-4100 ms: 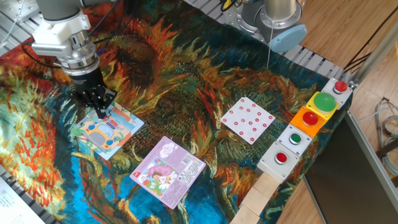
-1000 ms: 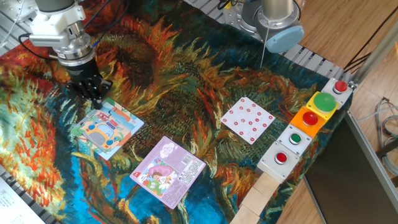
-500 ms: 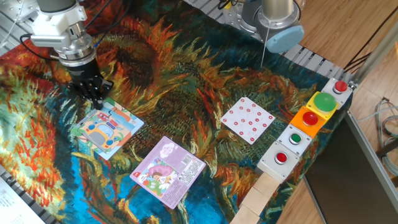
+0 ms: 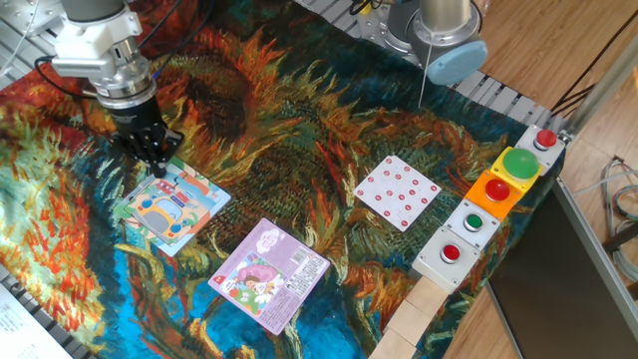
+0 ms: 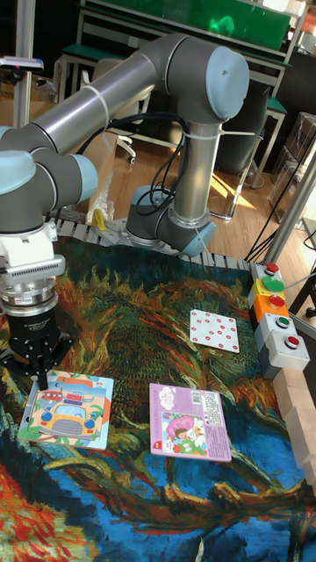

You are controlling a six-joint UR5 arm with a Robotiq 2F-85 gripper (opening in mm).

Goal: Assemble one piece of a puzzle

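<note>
— Sunflower-painted cloth covers the whole table (image 4: 299,130), busy with orange and blue swirls. From the fixed view, what do you make of the arm?

— Its gripper (image 4: 156,166) hangs at the far corner of the puzzle (image 4: 169,207), tips right at the edge, perhaps touching. The dark fingers look drawn together, but I cannot tell if a piece sits between them. I'd guess it's at the seating step.

— And the other cards?

— Purple-pink puzzle (image 4: 269,274) nearer us, glossy and flat; white dotted card (image 4: 397,191) well apart, by the button boxes (image 4: 493,204).

— From the tall view?

— Same gripper (image 5: 39,378) stands upright over the puzzle (image 5: 68,409), a thin square board with a yellow bus. Next it wants a straight, gentle press; the stiff card could slide on that soft cloth.
</note>
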